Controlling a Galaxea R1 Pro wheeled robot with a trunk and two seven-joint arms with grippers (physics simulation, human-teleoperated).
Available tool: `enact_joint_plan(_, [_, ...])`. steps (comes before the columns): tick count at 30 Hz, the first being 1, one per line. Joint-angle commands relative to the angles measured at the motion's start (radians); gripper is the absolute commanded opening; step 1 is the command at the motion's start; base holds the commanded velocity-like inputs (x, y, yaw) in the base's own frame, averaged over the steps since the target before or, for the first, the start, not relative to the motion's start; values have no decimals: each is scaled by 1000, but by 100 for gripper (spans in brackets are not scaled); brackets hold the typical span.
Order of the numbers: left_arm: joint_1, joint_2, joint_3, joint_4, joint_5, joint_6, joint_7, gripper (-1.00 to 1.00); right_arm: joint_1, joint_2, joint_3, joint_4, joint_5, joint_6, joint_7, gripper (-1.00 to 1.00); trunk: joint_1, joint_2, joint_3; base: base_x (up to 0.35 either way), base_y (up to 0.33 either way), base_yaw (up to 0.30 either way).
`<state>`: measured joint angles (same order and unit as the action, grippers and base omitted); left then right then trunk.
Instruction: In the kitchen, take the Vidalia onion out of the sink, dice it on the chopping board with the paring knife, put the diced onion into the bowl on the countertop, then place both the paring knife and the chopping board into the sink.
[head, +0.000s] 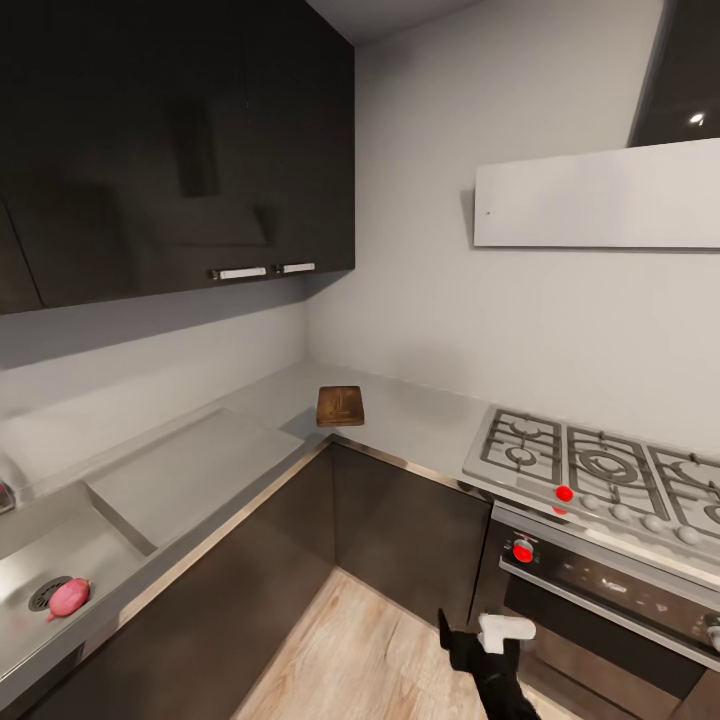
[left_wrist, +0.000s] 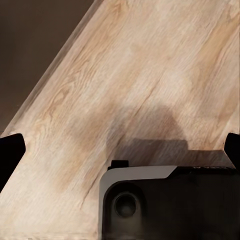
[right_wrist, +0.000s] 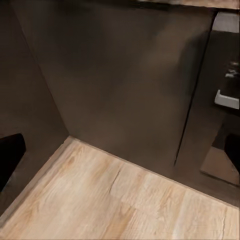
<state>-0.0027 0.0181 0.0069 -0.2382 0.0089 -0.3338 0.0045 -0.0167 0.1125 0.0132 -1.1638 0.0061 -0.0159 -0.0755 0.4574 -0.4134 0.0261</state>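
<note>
Onion (head: 69, 597) work has not begun, by the look of it: the pinkish-red, rounded bulb lies in the sink (head: 60, 560), beside the round drain, so picking, dicing, filling the bowl and returning the tools all seem left to do. Largest is the bench (head: 250, 420), a matte grey L-shaped worktop with a metallic front edge over glossy dark cabinets, well above and beyond the right end effector (head: 470, 632). The steel sink, with its flat drainboard, lies far to that end effector's left. A dark brown wooden chopping board (head: 340, 406), rectangular with rounded corners, rests near the bench's inner corner. The right end effector, black with a white part, hangs low over the pale wood-grain floor (head: 360, 650); both wrist views show fingertips spread wide with nothing between.
</note>
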Motion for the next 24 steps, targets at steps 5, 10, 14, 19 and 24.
enact_joint_plan(5, [0,12,1,45,2,-5,0,100,-111,52,57,-121,9,182,-65,100,0,-1,0,0,0,0])
enact_joint_plan(10, [0,14,1,63,3,-3,1,100,-291,62,119,-133,43,319,-146,100,0,-1,0,0,0,0])
enact_joint_plan(14, [0,12,2,87,3,-2,2,100,-446,62,130,-96,48,428,-163,100,0,-1,0,0,0,0])
enact_joint_plan(19, [0,10,1,111,3,-2,2,100,-728,62,132,136,47,479,-169,100,0,-1,0,0,0,0])
enact_joint_plan(24, [0,13,23,166,18,-2,1,100,-1037,62,131,447,42,482,-170,100,0,-1,0,1,0,0])
